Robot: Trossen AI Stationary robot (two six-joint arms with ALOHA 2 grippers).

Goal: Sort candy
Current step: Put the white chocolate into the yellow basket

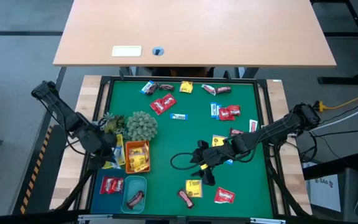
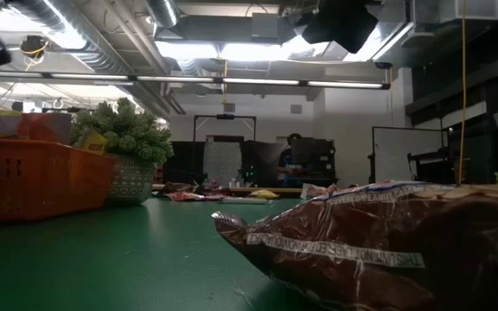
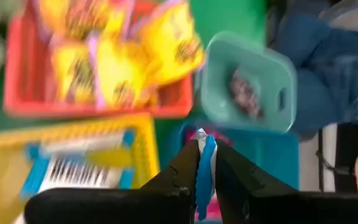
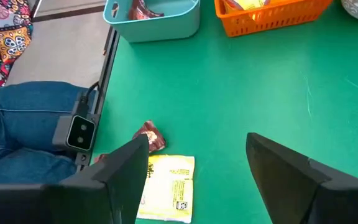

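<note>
Wrapped candy lies scattered on the green mat (image 1: 185,134): red packets (image 1: 162,104), yellow squares (image 1: 186,88), blue-white wrappers (image 1: 179,116) and brown bars (image 1: 185,198). My left gripper (image 1: 107,152) hovers over the small trays at the mat's left side, shut on a blue-white candy (image 3: 205,168). My right gripper (image 1: 205,168) is open, well above the mat's near right part. A yellow packet (image 4: 166,186) and a brown bar (image 4: 149,137) lie on the mat by its left finger. One brown bar (image 2: 387,242) lies close in front of the low camera. My left gripper pinches the blue-white candy (image 3: 206,149) between its two fingers. The wrapper stands edge-on in the gap, and its end (image 3: 202,134) sticks out past the fingertips. It is lifted clear above the yellow tray (image 3: 135,134) and the blue tray.
An orange tray (image 1: 137,155) holds yellow packets, a teal tray (image 1: 135,193) a brown bar, a blue tray (image 1: 111,185) red packets, a yellow tray (image 3: 17,152) blue-white candy. A spiky plant ball (image 1: 142,124) stands behind the trays. A black cable loops (image 1: 179,160) from my right arm above the mat. A person's jeans (image 4: 23,130) show beyond the near edge.
</note>
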